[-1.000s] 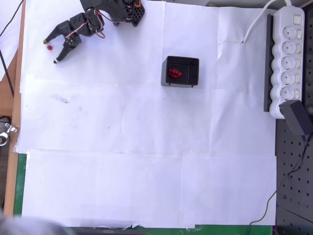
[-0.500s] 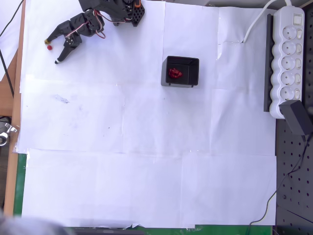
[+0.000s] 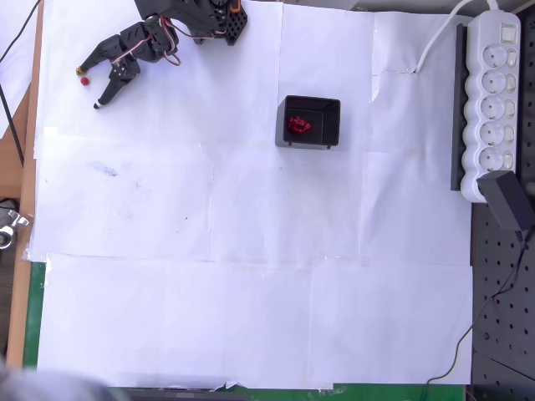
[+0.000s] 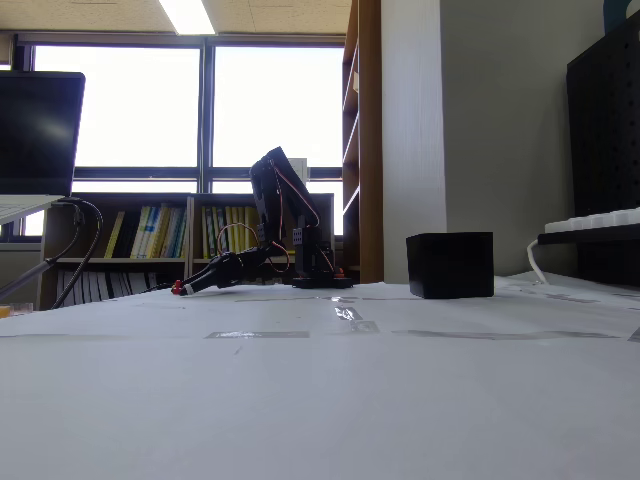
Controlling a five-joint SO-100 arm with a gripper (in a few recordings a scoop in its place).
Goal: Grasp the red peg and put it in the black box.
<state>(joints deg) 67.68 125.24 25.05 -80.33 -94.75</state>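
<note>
The red peg (image 3: pixel 84 80) sits at the far left of the white surface (image 3: pixel 251 251), right by the upper fingertip of the claw (image 3: pixel 88 88), whose fingers are spread apart. Well to the right stands the black box (image 3: pixel 308 123) with a red lump (image 3: pixel 299 125) inside.

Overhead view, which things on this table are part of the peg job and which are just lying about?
Belonging to the job:
- red peg, between the open fingers
- black box, with a red heap already inside
- gripper

Just lying about:
- white power strip at the right edge
- black adapter below it
- bookshelf behind, in the fixed view
</note>
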